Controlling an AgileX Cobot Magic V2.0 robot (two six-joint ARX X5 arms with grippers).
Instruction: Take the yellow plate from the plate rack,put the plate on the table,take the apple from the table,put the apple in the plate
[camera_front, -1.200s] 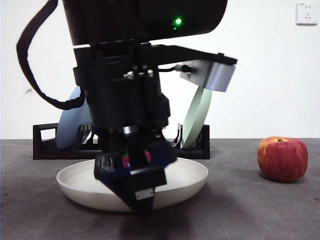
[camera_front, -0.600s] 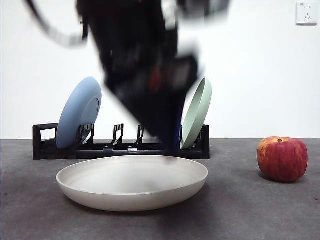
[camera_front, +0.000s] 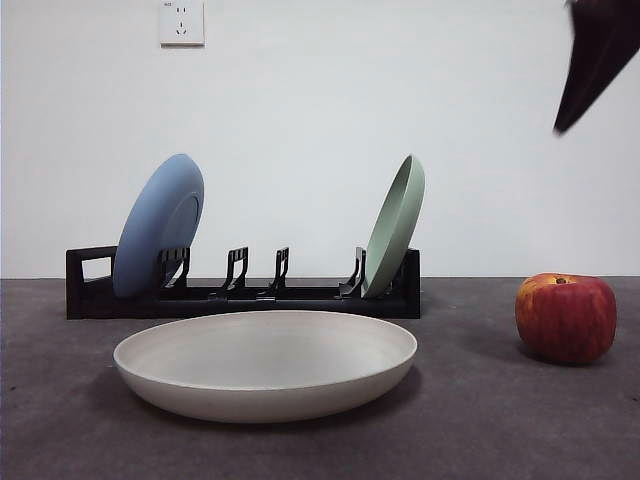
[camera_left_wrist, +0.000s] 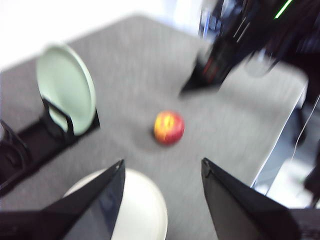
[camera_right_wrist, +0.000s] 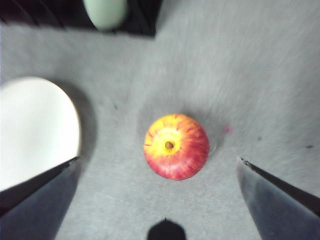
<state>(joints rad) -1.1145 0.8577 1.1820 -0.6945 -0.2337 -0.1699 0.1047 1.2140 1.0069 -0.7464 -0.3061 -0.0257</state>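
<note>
The apple (camera_right_wrist: 176, 146) — firm, smooth, likely slippery — is best gripped across its middle by the wide-open, empty right claw (camera_right_wrist: 165, 200) poised above it.

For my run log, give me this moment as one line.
yellow plate: on table, empty | apple: on table, untouched | right gripper: open above apple | left gripper: open, empty

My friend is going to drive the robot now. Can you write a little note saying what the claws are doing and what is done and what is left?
Left gripper: open, empty, up above the table.
Right gripper: open, empty, hanging over the apple.
Yellow plate: flat on the table in front of the plate rack. Done.
Blue plate and green plate stand in the rack.
Left to do: grab the apple and put it in the yellow plate.
</note>
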